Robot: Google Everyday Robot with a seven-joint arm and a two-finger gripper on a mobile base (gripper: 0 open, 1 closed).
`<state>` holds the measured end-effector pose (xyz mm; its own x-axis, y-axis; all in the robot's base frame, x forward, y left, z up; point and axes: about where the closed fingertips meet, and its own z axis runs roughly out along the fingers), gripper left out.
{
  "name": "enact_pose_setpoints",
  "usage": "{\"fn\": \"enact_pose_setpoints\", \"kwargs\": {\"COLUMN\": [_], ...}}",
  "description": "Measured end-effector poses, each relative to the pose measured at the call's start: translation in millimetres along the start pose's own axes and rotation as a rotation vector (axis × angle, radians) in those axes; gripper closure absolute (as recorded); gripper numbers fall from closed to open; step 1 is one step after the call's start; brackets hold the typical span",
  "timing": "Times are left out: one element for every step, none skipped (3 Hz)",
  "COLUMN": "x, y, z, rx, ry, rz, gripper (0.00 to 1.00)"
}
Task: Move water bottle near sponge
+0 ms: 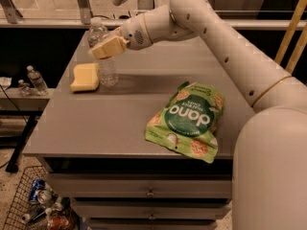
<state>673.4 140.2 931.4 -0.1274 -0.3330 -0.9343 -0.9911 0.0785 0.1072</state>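
Observation:
The water bottle point(104, 59) stands upright on the grey table point(120, 114) at its far left, clear with a white cap. The pale yellow sponge point(85, 77) lies just to its left, close beside the bottle's base. My gripper point(106, 46) reaches in from the right and sits at the bottle's upper body, its pale yellow pad in front of the bottle.
A green snack bag point(188, 120) lies at the table's front right. Two small clear bottles point(32, 80) stand on a low shelf off the table's left. A wire basket point(33, 205) with cans sits on the floor at lower left. Drawers run under the table front.

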Motion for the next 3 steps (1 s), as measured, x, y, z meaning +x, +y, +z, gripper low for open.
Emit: {"fn": "enact_pose_setpoints", "kwargs": {"x": [0, 0, 4], "y": [1, 1, 5], "z": [3, 3, -8], "rx": [-0.005, -0.005, 0.013], "ry": [0.001, 0.001, 0.017], "rz": [0.000, 0.000, 0.001], "gripper": [0.00, 0.00, 0.00]}}
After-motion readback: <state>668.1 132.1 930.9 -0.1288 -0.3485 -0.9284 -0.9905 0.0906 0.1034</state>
